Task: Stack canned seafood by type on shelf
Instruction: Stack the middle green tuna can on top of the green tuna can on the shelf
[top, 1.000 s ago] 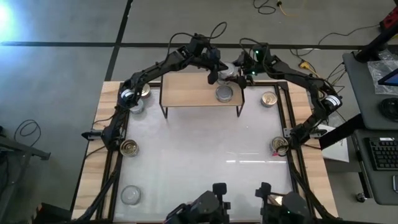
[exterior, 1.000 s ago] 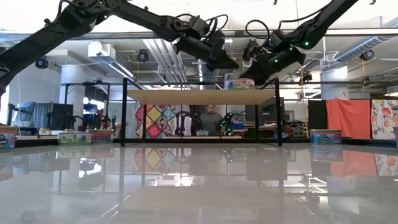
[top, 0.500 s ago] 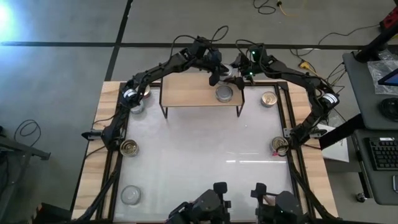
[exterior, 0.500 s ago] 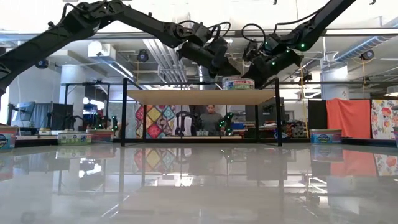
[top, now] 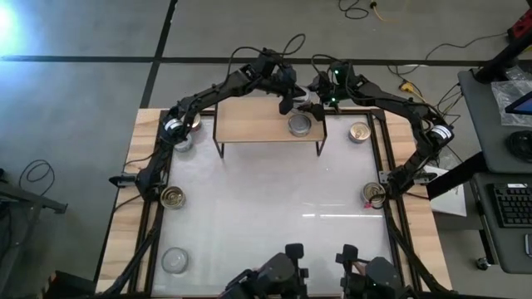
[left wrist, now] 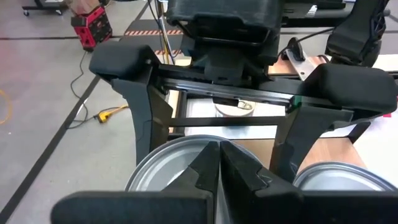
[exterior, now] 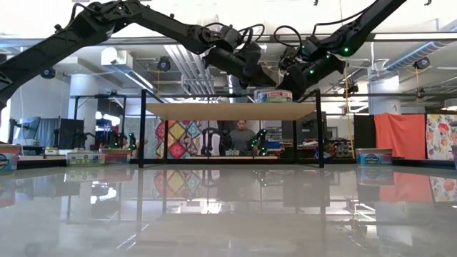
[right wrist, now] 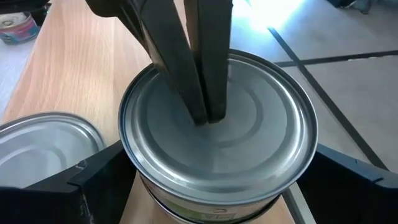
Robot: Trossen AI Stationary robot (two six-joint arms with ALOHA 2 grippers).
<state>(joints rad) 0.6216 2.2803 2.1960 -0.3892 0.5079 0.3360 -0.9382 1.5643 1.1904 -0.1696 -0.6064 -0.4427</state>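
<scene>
A silver-lidded tin (right wrist: 217, 143) with a green label stands on another tin on the far right part of the wooden shelf (top: 258, 120). Another silver tin (top: 299, 125) stands beside it, nearer the shelf's front edge. My left gripper (left wrist: 219, 149) is shut and comes down onto the first tin's lid. My right gripper (right wrist: 217, 177) is open, with one finger on each side of that tin's wall; I cannot tell whether they touch it. In the low view the tin (exterior: 273, 95) is above the shelf under both grippers. My left gripper presses its shut fingertips (right wrist: 205, 112) on the middle of the tin's lid (right wrist: 242, 134). The fingers come from above, slanting down from the table's left. The tin stands upright with its base on another tin.
Loose tins stand on the tabletop: a gold one (top: 191, 123) and a silver one (top: 179, 139) at far left, gold (top: 173, 197) and silver (top: 174, 259) down the left side, gold ones (top: 359, 131) (top: 372, 195) at right. A person shows in the room behind the shelf.
My right gripper has dipped a little, still around the tin. My left gripper has dipped slightly toward the tin's lid. The tin has moved down a little.
</scene>
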